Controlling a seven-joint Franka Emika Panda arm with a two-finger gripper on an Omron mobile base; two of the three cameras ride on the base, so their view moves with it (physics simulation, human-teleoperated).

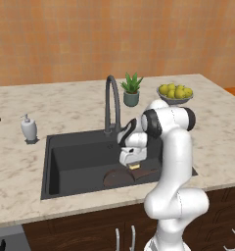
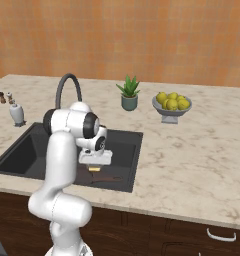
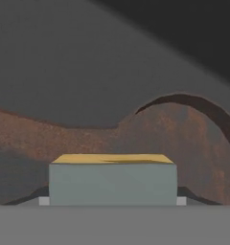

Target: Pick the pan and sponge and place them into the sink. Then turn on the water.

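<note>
The black sink [image 1: 75,164] [image 2: 27,150] is set into the marble counter. The dark brown pan [image 1: 120,177] [image 2: 108,178] [image 3: 184,139] lies on the sink floor at its near right side. My gripper [image 1: 134,163] [image 2: 95,165] hangs low inside the basin, right over the pan. It is shut on the sponge [image 1: 134,166] [image 2: 94,169] [image 3: 112,179], a yellow block with a grey-green face, held just above the pan. The sponge hides my fingertips in the hand view. The dark arched faucet [image 1: 111,103] [image 2: 67,85] stands behind the sink, with no water seen.
A white soap pump [image 1: 28,128] [image 2: 17,114] stands left of the sink. A potted plant [image 1: 131,89] [image 2: 129,93] and a bowl of yellow fruit [image 1: 175,93] [image 2: 172,105] sit at the back right. Small shakers [image 2: 5,96] stand far left.
</note>
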